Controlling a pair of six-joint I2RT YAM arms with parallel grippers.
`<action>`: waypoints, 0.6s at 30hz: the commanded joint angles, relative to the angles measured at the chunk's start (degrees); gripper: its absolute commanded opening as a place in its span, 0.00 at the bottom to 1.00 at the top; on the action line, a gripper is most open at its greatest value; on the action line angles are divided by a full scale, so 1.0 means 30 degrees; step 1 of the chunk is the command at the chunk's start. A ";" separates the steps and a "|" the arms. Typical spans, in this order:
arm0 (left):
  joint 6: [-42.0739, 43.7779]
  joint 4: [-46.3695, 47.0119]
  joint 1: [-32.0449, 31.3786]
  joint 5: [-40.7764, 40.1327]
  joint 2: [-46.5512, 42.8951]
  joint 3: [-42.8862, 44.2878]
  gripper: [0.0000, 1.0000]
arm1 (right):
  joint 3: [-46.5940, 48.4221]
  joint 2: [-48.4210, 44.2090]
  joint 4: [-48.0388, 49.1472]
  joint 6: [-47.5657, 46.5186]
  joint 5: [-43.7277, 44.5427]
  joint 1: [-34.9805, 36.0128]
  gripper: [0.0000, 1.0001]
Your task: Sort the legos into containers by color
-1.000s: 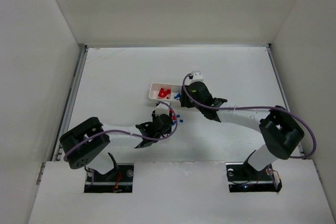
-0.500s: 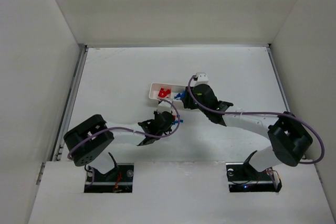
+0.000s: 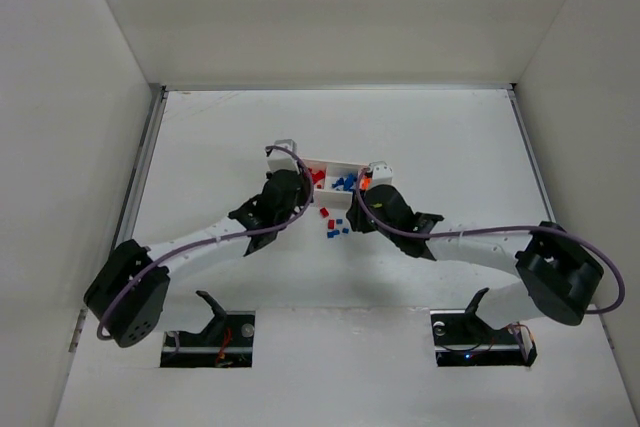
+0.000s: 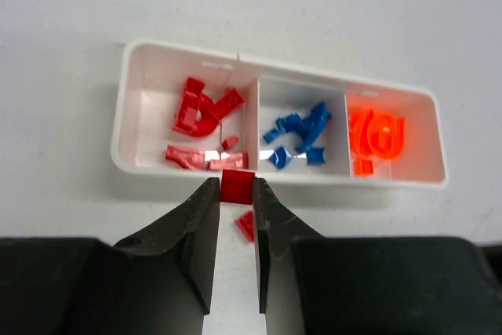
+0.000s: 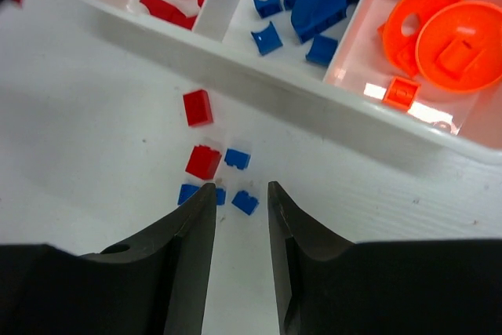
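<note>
Loose legos (image 5: 203, 162) and tray (image 5: 274, 72) wall bar the right pincer (image 5: 241, 186), seemingly close.

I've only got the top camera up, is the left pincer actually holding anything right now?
Observer: Yes, the left pincer is shut on a red brick, by the near rim of the tray's red compartment.
Operator: And the right one?
Observer: The right pincer is open and empty; loose blue bricks lie on the table below its tips.
Operator: What's in the orange compartment?
Observer: Larger rounded orange pieces plus a small orange brick.
</note>
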 commanded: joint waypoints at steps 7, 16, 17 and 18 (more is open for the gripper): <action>0.0774 0.0681 0.2407 0.1301 0.4280 0.3193 0.15 | -0.1040 0.0276 0.1145 0.1431 0.0815 0.1583 0.40; 0.0891 0.0711 0.2351 0.0512 0.4697 0.3724 0.40 | -0.0777 0.1976 0.0999 0.1461 0.1226 0.1819 0.40; 0.0921 0.0711 0.2205 0.0424 0.4433 0.3519 0.40 | -0.0689 0.2122 0.1028 0.1403 0.1226 0.1819 0.40; 0.0950 0.0711 0.2029 0.0249 0.4083 0.3256 0.40 | -0.0543 0.2327 0.0970 0.1373 0.1226 0.1819 0.40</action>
